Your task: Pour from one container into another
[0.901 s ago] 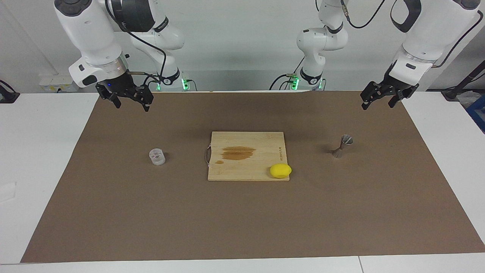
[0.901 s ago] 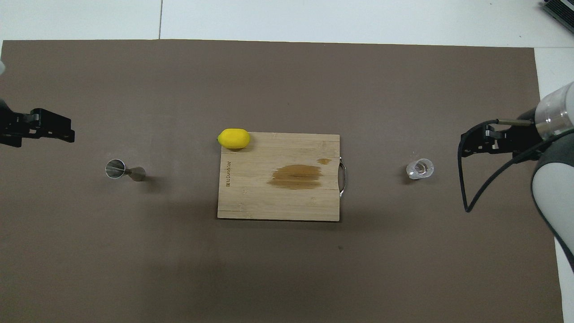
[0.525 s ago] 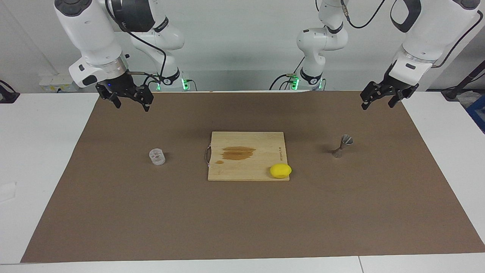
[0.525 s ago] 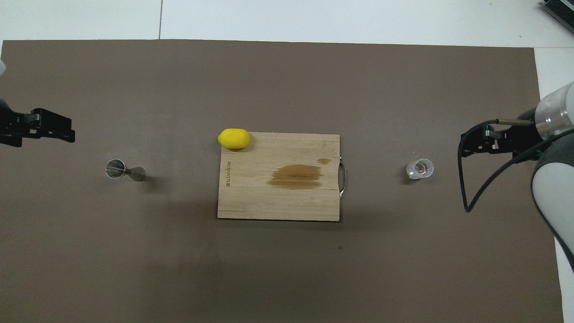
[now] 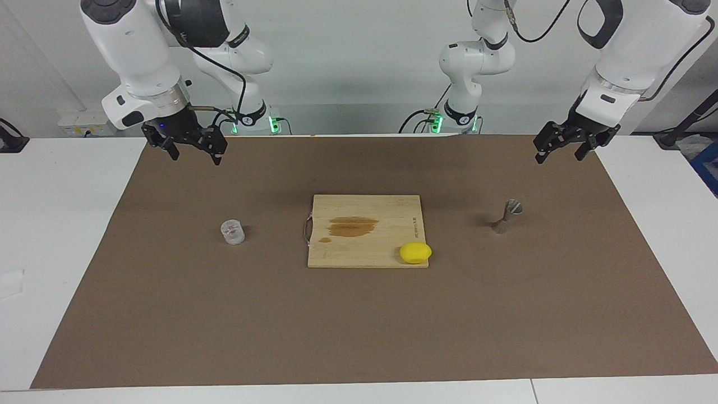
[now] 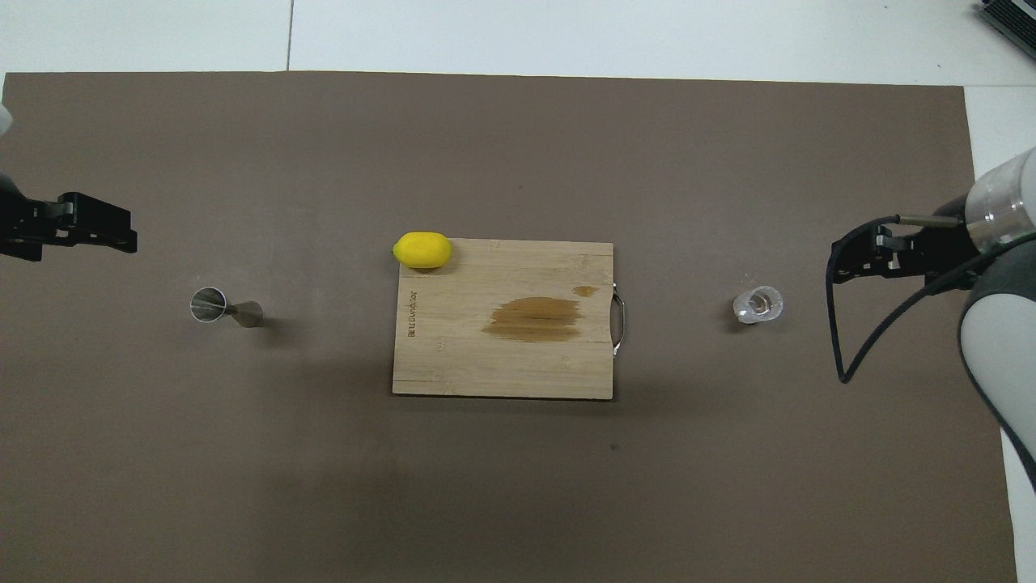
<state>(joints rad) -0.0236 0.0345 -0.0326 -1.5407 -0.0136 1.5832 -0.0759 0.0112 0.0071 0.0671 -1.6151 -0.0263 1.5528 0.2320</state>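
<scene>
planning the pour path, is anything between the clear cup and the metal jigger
Yes. The cutting board lies flat between the clear cup and the metal jigger, with a lemon on its corner. Both are low. Nothing stands between the open right hand and the cup.

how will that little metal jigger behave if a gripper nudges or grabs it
The jigger stands upright on a small base with a wider cone above a narrow waist, so a side nudge probably tips it. On its side it would likely roll in a curve. The smooth metal may slip; the waist looks like the surest grip.
</scene>
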